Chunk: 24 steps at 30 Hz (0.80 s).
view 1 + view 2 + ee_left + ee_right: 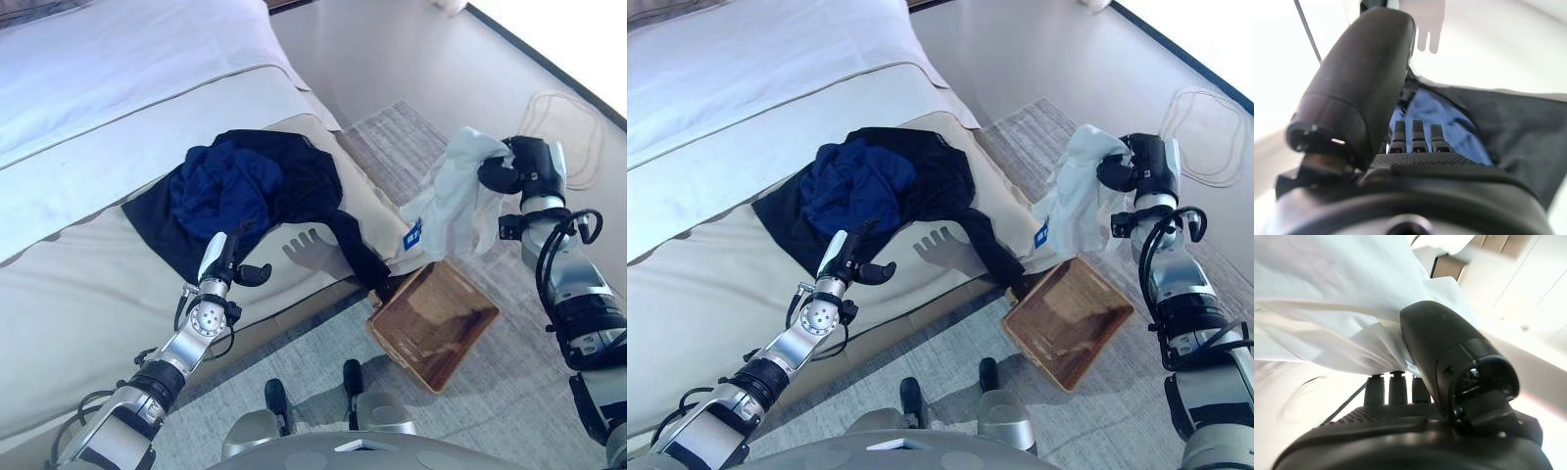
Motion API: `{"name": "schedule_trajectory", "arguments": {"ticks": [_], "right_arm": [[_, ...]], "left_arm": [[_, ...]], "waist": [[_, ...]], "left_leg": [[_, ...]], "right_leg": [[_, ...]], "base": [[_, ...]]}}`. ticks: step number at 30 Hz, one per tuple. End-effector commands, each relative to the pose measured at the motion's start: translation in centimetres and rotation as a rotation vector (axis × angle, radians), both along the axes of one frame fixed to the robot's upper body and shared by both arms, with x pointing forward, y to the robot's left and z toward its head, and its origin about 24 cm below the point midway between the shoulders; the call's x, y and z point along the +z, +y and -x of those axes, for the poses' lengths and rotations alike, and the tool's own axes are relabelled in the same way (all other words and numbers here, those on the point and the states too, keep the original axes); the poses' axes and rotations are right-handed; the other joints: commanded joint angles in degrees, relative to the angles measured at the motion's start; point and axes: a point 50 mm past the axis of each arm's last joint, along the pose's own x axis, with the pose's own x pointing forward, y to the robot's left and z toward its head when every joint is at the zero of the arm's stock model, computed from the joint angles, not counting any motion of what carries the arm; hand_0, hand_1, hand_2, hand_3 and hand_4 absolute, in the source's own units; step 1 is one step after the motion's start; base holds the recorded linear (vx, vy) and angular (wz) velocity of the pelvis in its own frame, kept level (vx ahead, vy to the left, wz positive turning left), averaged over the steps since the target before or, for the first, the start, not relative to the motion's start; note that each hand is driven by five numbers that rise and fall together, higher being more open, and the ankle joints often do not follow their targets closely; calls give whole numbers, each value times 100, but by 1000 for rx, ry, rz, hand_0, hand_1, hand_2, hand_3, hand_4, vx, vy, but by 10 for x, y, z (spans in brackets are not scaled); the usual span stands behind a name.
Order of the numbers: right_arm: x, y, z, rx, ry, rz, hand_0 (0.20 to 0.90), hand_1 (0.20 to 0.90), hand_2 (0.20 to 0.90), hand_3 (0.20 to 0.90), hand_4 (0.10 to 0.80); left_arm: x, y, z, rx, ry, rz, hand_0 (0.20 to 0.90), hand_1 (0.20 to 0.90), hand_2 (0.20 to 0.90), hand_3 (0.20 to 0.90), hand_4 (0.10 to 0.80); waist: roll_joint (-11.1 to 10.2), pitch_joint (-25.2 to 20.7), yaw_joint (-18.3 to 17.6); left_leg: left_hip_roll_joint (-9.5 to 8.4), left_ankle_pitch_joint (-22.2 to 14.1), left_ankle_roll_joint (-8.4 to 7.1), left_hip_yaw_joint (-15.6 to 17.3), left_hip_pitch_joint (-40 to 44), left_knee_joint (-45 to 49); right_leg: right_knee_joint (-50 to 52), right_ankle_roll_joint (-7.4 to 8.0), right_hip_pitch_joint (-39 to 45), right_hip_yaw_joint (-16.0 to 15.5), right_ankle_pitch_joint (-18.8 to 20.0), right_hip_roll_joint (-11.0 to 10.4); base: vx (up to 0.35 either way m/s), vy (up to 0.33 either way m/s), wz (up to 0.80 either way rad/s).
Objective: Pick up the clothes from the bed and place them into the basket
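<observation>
Right of frame, right hand (505, 168) clenches white garment (458, 191), hanging above wicker basket (436, 323) for dropping. Left hand (227, 262), fingers relaxed, hovers near blue and black clothes (250, 191) on bed (118, 117).

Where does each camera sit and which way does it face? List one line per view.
Left eye view: on the head, looking down at bed, dark clothes, basket; both arms show.
Right eye view: same scene, slightly offset.
Left wrist view: along the left robot hand toward the dark clothes.
Right wrist view: along the right robot hand pinching the white garment.
Shared: the white garment hangs above the basket in both eye views.
</observation>
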Motion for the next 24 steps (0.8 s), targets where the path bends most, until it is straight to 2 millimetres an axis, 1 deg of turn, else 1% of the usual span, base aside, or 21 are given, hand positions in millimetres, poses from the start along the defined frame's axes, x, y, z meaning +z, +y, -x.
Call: {"name": "schedule_trajectory", "arguments": {"ticks": [1,7,8,12,13,19,24], "right_arm": [[40,-9,3,-16,-199,46,300,300,300,200,100],[21,-28,16,-102,-93,91,300,300,300,200,100],[12,-33,21,-122,-55,84,300,300,300,200,100],[-8,-40,28,-139,24,52,300,300,300,200,100],[-14,-41,30,-135,46,42,300,300,300,200,100],[-28,-36,28,-81,98,9,300,300,300,200,100],[-40,-36,29,-76,153,8,300,300,300,200,100]], "left_arm": [[10,-4,-8,-48,-90,-17,900,900,900,900,800],[7,-5,-7,-64,-61,-21,900,900,900,900,800],[5,-5,-4,-71,-51,-25,900,900,900,900,800],[1,-3,0,-90,-23,-36,900,900,900,900,800],[1,-3,1,-104,-13,-38,900,900,900,900,800],[0,-9,0,-137,-1,-35,900,900,900,900,800],[0,-16,-1,-151,1,-14,900,900,900,900,800]], "waist": [[21,-771,-55],[49,-765,-189],[60,-751,-217],[91,-713,-254],[106,-690,-266],[186,-574,-336],[293,-510,-391]], "left_leg": [[218,-364,-56,-263,-277,149],[203,-396,-42,-184,-223,125],[207,-391,-43,-168,-223,111],[220,-381,-49,-116,-218,90],[225,-382,-54,-93,-224,99],[241,-420,-98,-2,-249,179],[248,-456,-129,82,-268,253]], "right_leg": [[254,183,-468,95,170,33],[268,215,-491,200,168,76],[269,220,-507,218,174,88],[233,227,-541,253,211,109],[217,228,-554,261,226,110],[133,241,-587,307,286,91],[92,249,-618,348,304,73]], "base": [[23,-7,-14],[24,-17,-9],[15,-40,-7],[10,-67,-13],[4,-97,-18],[1,-68,-15],[0,-33,-8]]}}
